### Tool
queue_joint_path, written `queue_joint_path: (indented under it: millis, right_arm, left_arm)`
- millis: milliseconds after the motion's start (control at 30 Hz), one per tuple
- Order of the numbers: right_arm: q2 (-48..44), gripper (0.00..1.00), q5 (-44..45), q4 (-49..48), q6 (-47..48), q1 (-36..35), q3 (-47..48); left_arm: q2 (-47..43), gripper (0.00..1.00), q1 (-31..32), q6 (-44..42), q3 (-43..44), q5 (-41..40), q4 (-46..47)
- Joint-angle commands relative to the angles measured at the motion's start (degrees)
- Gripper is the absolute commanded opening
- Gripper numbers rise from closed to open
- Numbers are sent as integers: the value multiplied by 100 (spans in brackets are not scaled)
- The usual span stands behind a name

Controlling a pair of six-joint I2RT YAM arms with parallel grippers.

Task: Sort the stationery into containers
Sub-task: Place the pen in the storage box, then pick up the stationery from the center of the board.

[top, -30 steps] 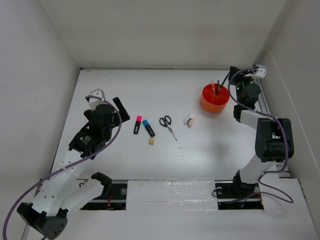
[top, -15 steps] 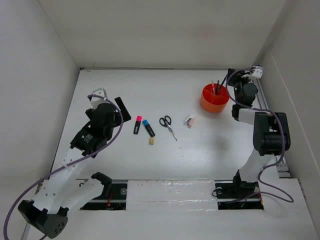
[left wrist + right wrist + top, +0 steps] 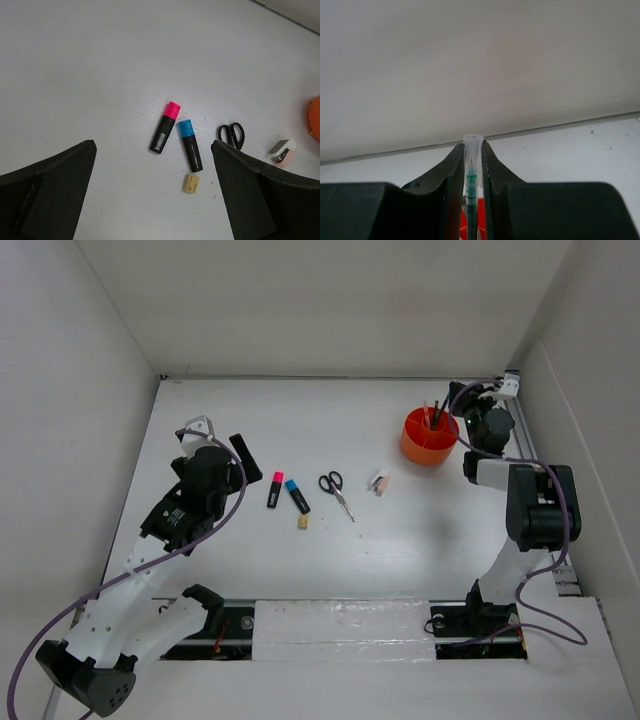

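The sorting is partly done, as far as these views show. The round orange plastic desk organiser (image 3: 428, 445) stands at the far right of the white table (image 3: 300, 410). A few thin pens (image 3: 434, 417) stand upright inside it, at least one dark and one pinkish; their exact number is too small to make out. The right gripper (image 3: 468, 412) hangs just beside the organiser's far right rim. In its wrist view its jaws are clamped on a thin clear-barrelled pen with green ink (image 3: 472, 172), held upright between the fingers, with a sliver of orange showing below it. That pen looks poised over the organiser, so I judge its drop into a compartment to be the step in hand. Five items lie loose on the table, well apart from the organiser. They are a black highlighter with a pink cap (image 3: 165, 128), a black highlighter with a blue cap (image 3: 190, 146) just beside it, a small yellowish eraser (image 3: 189, 183) near the blue one's black end, a pair of black-handled scissors (image 3: 336, 492) towards the middle, and a small whitish-and-pink eraser (image 3: 379, 481) nearest the organiser. The left gripper (image 3: 220, 442) hovers at the left above the highlighters with its jaws spread wide and nothing between them. By my reckoning, more than half the work remains.
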State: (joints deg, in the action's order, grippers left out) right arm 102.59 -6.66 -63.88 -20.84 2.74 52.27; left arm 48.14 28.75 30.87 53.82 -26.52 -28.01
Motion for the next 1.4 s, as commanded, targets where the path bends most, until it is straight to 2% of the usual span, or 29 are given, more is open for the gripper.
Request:
queue_joint_path:
  millis: [0,33,100,167,200,233,300,333,400,533,633,667,700,733,800,833,867,900,933,967,1033,1100,1167,1233,1267,1367]
  right_arm:
    - [-134,14,-161,-239,71,42,-103]
    - [-134,19,-161,-239,71,42,-164]
    - [-195,41,-161,-239,71,42,-217]
    - [-195,53,-108,-239,71,42,-270]
    - [-247,65,-108,-239,71,42,-322]
    - [-248,69,-108,-309,19,42,-323]
    - [-309,96,-108,-362,-43,42,-436]
    - [-414,100,-12,-415,-43,42,-437]
    - [-590,100,146,-328,-43,-19,-507]
    - [-1492,100,997,654,-43,-300,-394]
    - [-2065,100,2297,2743,-43,-782,378]
    - [-2137,100,2674,3993,-43,-967,676]
    - [-2190,100,3574,4528,-43,-1204,975]
    - [-2251,100,3949,4916,96,-1780,1430]
    - [-2567,100,4731,5262,605,-2459,1514]
    - [-2751,100,4683,5263,781,-3081,1349]
    - [-3153,100,4552,5332,888,-3356,1260]
    - [-3348,100,4272,5568,889,-3542,1172]
    - [-3542,100,3312,5631,889,-3709,1076]
    - [-3718,100,2972,5632,889,-3711,753]
    - [-4298,100,2304,5100,766,-3772,-19]
    - [-4754,100,2239,4781,539,-3772,-391]
    - [-4949,100,2073,4936,108,-3772,-533]
    - [-5003,100,2072,5523,-104,-3772,-324]
    - [-5003,100,2437,6153,-104,-3903,-210]
    - [-5221,100,3247,6903,-157,-4501,-77]
  left_arm:
    - [-77,100,-19,-64,102,7,199]
    - [-77,100,-19,-64,102,7,199]
    - [-77,100,-19,-64,102,7,199]
    - [-77,100,-19,-64,102,7,199]
    - [-77,100,-19,-64,102,7,199]
    - [-77,100,-19,-64,102,7,199]
    - [-77,100,-19,-64,102,7,199]
    - [-77,100,-19,-64,102,7,199]
    - [-24,100,-19,-64,102,7,199]
    - [37,100,-19,-64,102,-54,147]
    - [151,100,-19,-64,102,-55,147]
    - [230,100,-19,-64,102,-55,147]
    - [283,100,-19,-64,102,76,147]
    - [345,100,-19,-133,102,155,147]
    - [547,100,-19,-204,102,366,147]
    - [652,100,-19,-204,102,419,147]
    - [653,100,-19,-204,102,498,147]
    - [714,100,-19,-274,102,630,199]
    - [714,100,-19,-275,102,718,199]
    - [714,100,-19,-353,24,841,252]
    - [775,100,-19,-415,-29,1235,366]
    - [950,100,-19,-415,-30,1570,366]
    - [1179,100,156,-241,-30,1782,366]
    - [1730,100,245,-135,-82,1957,166]
    - [1917,100,245,-30,-82,2019,69]
    - [2208,100,245,357,-178,2020,146]
